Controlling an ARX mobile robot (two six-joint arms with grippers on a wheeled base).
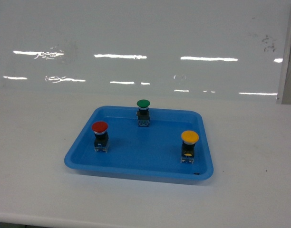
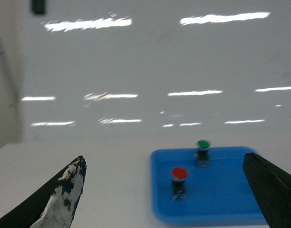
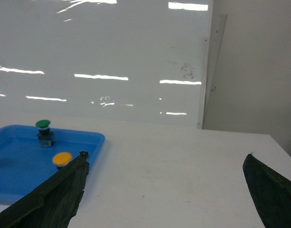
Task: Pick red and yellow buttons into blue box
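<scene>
1. Here's the white bench (image 1: 36, 190), and on it a shallow blue tray (image 1: 136, 156) with all three buttons standing upright inside it.
2. The red button (image 1: 100, 136) stands near the tray's left edge. The yellow button (image 1: 189, 146) is near the right edge, toward the front right corner. Both are untouched.
3. A green button (image 1: 143, 112) stands against the tray's back edge, well apart from the other two. That one is not wanted.
4. The left claw (image 2: 164, 190) shows only in its own wrist view: two dark fingers spread wide apart, nothing between them, the red button ahead and the green one beyond it.
5. The right claw (image 3: 164, 190) is likewise spread wide and carrying nothing, hanging over bare bench to the right of the tray; the yellow button peeks out just by its left finger.
6. The deep blue box is not in sight in any view, so where it stands I cannot say.
7. My read: nothing is done yet. Both buttons have still to be gripped, lifted out of the tray and dropped into the box.
</scene>
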